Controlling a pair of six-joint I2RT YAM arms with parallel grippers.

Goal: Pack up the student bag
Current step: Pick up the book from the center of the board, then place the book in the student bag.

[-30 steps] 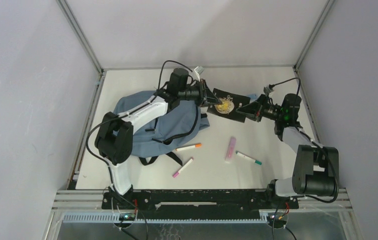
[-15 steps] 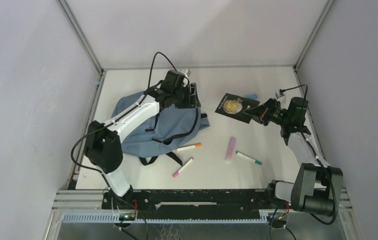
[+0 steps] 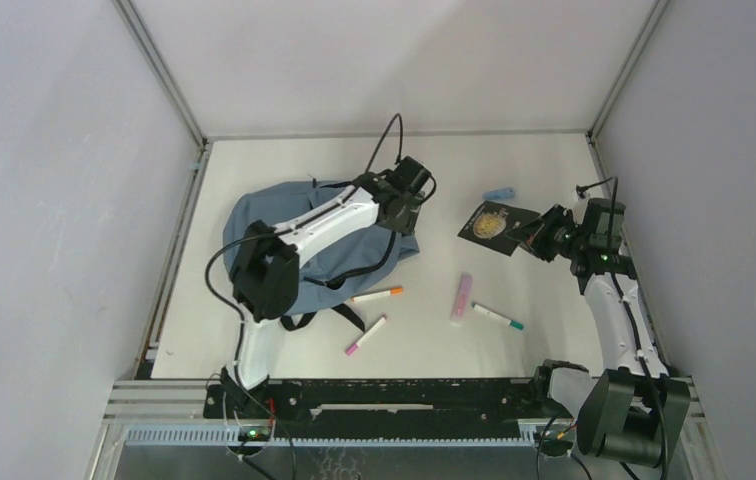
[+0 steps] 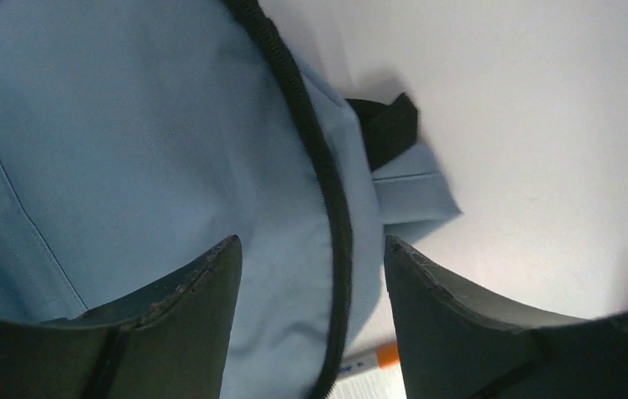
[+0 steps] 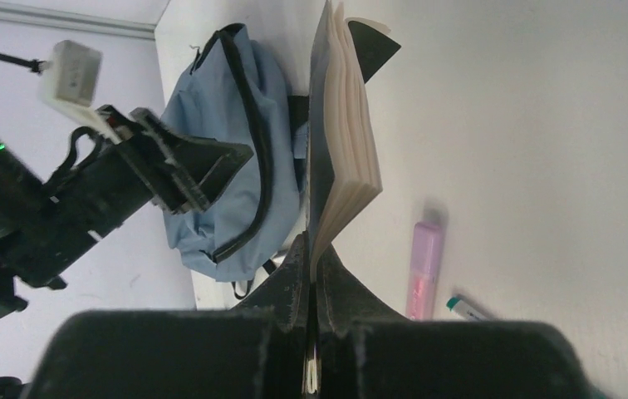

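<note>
Pictured slumped on the left half of the table (image 3: 284, 165): the backpack (image 3: 324, 250), soft blue-grey cloth, creased, with black straps and a black zip. Lies with its long axis roughly across the table, left to right. Has the left pincer (image 3: 409, 195) just above its right end, spread wide and holding nothing, with the zip line running between the two dark fingers in the wrist view. Puts the left arm far nearer the bag than the right.

Out to the right, well apart from the cloth, finds the right pincer (image 3: 537, 236) clamped on one corner of a notebook (image 3: 494, 222): black cover, gold emblem, cream pages fanning a little. Likely calls for a carry leftward to the zip; cannot tell whether that zip is open.

Scattered on the white surface between: an orange marker (image 3: 379, 295), a pink marker (image 3: 366, 335), a pink highlighter (image 3: 462, 296), a green-capped pen (image 3: 497, 317).
</note>
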